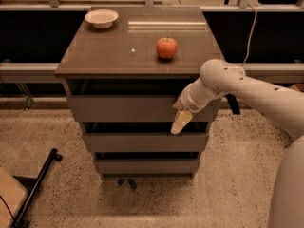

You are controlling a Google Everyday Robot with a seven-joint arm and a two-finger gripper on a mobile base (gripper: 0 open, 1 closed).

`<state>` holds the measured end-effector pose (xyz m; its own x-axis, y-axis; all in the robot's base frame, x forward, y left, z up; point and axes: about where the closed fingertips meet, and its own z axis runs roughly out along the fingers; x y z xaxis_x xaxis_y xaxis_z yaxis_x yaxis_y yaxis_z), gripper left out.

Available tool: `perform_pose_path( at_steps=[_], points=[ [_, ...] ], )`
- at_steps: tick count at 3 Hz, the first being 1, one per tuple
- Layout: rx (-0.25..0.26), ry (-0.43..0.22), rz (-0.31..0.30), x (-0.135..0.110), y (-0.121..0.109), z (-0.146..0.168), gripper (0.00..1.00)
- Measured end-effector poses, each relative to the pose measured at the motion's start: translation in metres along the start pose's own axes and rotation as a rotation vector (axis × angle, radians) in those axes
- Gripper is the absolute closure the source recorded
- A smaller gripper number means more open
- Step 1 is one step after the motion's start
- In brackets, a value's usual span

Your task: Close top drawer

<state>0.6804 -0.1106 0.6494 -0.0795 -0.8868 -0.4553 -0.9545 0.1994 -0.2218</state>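
Observation:
The top drawer [123,109] is the uppermost grey front panel of the cabinet, under the brown top [118,56]. It stands a little forward, with a dark gap above it. My gripper [179,123] is at the right end of that panel. Its pale tip points down over the panel's lower edge, towards the gap above the middle drawer. My white arm [247,87] reaches in from the right.
A red apple [166,47] and a white bowl [101,18] sit on the cabinet top. The middle drawer [142,141] and bottom drawer [142,166] lie below. A black stand leg [38,186] lies on the speckled floor at lower left.

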Motion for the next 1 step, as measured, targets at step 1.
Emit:
perform_pose_path(
  at_steps=[1],
  points=[
    [0.000, 0.000, 0.000, 0.0001, 0.0003, -0.0001, 0.00]
  ],
)
